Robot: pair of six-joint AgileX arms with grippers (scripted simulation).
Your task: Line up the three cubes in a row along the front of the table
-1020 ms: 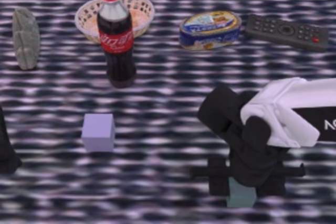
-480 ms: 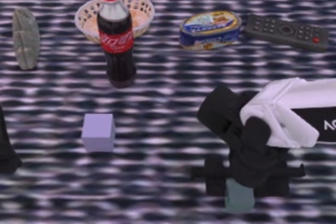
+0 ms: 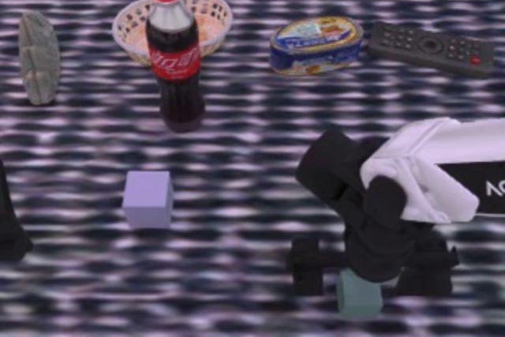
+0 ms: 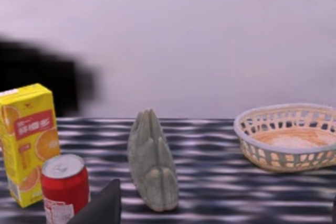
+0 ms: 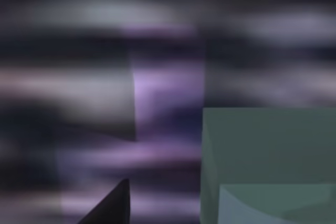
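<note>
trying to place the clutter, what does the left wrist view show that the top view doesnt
Only the left wrist view shows the juice carton and red can. Only the top view shows the cola bottle, tin, remote, lavender cube, teal cube and right tool. Both show the basket and grey-green stone.

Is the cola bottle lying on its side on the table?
No, in the top view the cola bottle stands upright with its red cap on top, just in front of the basket.
</note>
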